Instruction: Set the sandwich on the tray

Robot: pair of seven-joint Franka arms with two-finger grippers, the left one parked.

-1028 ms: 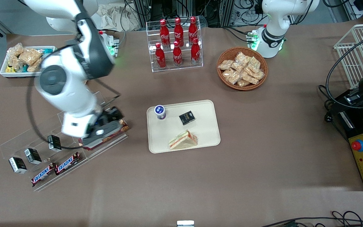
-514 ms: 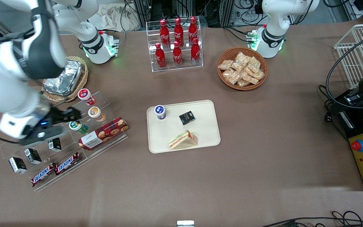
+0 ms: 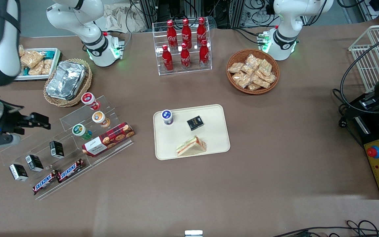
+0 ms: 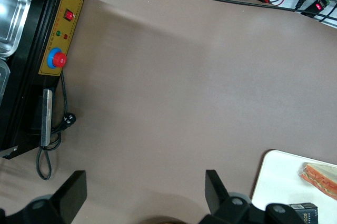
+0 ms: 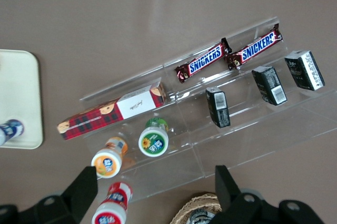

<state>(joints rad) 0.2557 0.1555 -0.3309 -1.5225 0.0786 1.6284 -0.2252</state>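
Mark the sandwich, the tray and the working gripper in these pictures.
sandwich (image 3: 191, 146): front view, top face of the wrapped wedge.
tray (image 3: 215, 113): front view, bare corner near the rim.
gripper (image 3: 43, 120): front view, open fingertips above the clear display rack.

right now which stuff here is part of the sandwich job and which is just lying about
Part of the job:
- triangular wrapped sandwich, lying on the tray
- cream rectangular plastic tray
- gripper, open, above the clear display rack at the working arm's end

Just lying about:
- red cola bottles
- wicker basket of snack packets
- foil container
- Snickers bars
- red tartan biscuit box
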